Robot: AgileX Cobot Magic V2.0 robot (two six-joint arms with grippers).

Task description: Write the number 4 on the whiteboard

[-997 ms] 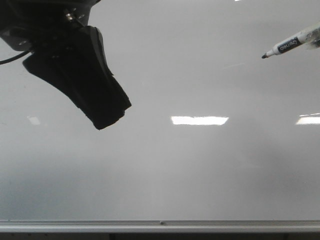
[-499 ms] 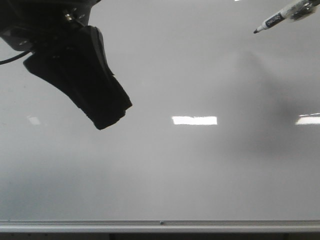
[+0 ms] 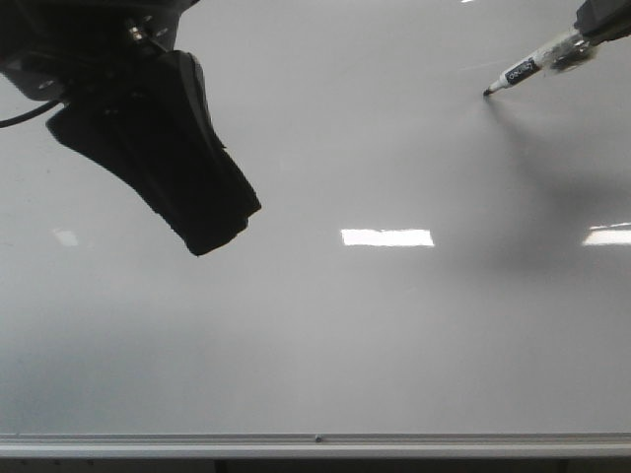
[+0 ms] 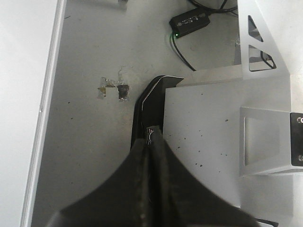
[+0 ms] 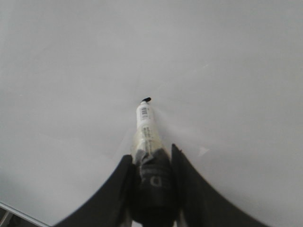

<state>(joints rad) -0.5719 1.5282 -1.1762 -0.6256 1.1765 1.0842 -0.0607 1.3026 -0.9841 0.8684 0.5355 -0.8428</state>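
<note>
The whiteboard (image 3: pixel 375 335) fills the front view, glossy pale grey, with a silver rail (image 3: pixel 315 445) along its lower edge. The number 4 is out of view; I see no black strokes on the board. At the top right my right gripper (image 3: pixel 603 20) is shut on a white-and-black marker (image 3: pixel 523 71). The marker's black tip (image 3: pixel 487 93) meets its own shadow on the board. In the right wrist view the marker (image 5: pixel 146 123) sticks out from between the right gripper (image 5: pixel 150 158) fingers. My left gripper (image 3: pixel 212 232) hangs shut and empty at the upper left, seen shut (image 4: pixel 150 137) over the floor.
Bright rectangular light reflections (image 3: pixel 386 237) lie across the board's middle. In the left wrist view, the board's edge (image 4: pixel 23 94) runs beside a grey floor with a black box and cable (image 4: pixel 189 22) and a metal frame (image 4: pixel 265 94).
The right gripper lifted the marker up, then carried it left and down until the tip met the board. A dark shadow now spreads below it. The left arm has not moved.
</note>
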